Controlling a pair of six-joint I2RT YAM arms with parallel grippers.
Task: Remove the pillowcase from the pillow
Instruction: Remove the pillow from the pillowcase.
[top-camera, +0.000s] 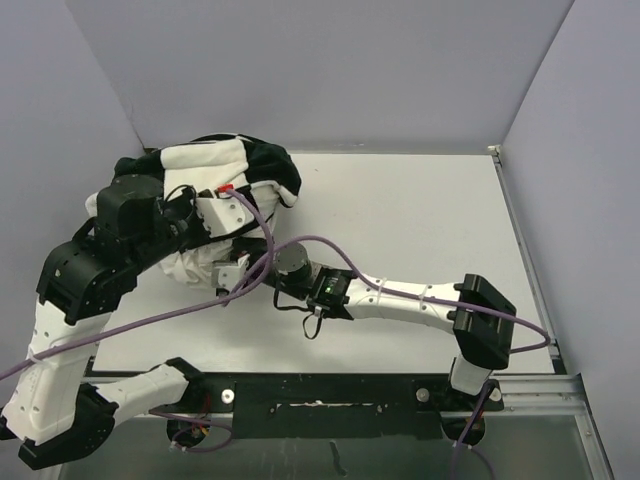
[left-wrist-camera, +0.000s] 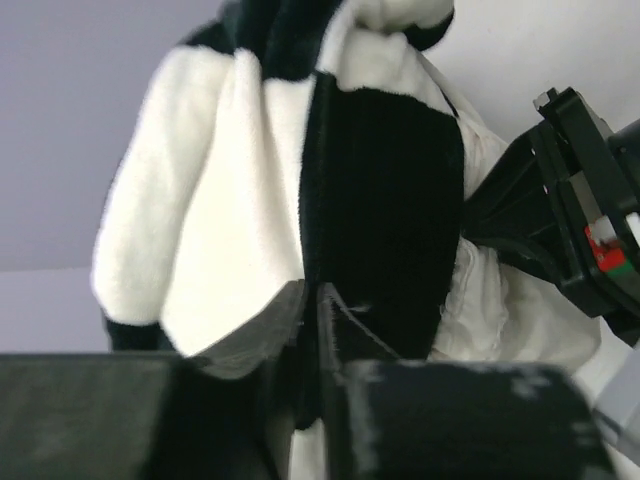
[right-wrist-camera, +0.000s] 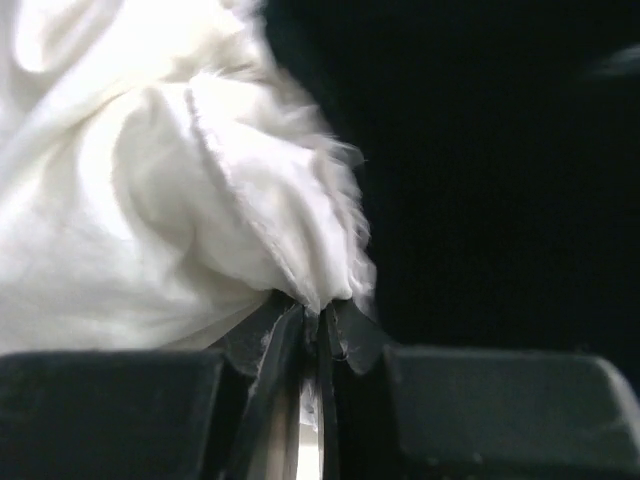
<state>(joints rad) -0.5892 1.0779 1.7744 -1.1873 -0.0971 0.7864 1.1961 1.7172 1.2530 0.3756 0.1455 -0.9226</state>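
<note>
The black-and-white checkered pillowcase (top-camera: 235, 160) is bunched and lifted at the table's back left. My left gripper (top-camera: 252, 200) is shut on a fold of it. In the left wrist view the pillowcase (left-wrist-camera: 300, 170) hangs pinched between the left gripper's (left-wrist-camera: 312, 300) closed fingers. The plain white pillow (top-camera: 192, 266) sticks out below the cover, and also shows in the left wrist view (left-wrist-camera: 490, 300). My right gripper (top-camera: 228, 272) is shut on the pillow's white fabric (right-wrist-camera: 150, 200). In the right wrist view the right gripper (right-wrist-camera: 322, 318) pinches a tuft of it. Most of the pillow is hidden by the cover.
The grey table (top-camera: 420, 220) stretches right of the bundle, with grey walls at the back and sides. A purple cable (top-camera: 300, 240) loops over the right arm (top-camera: 400, 295). The right arm's wrist (left-wrist-camera: 585, 220) shows close beside the pillowcase.
</note>
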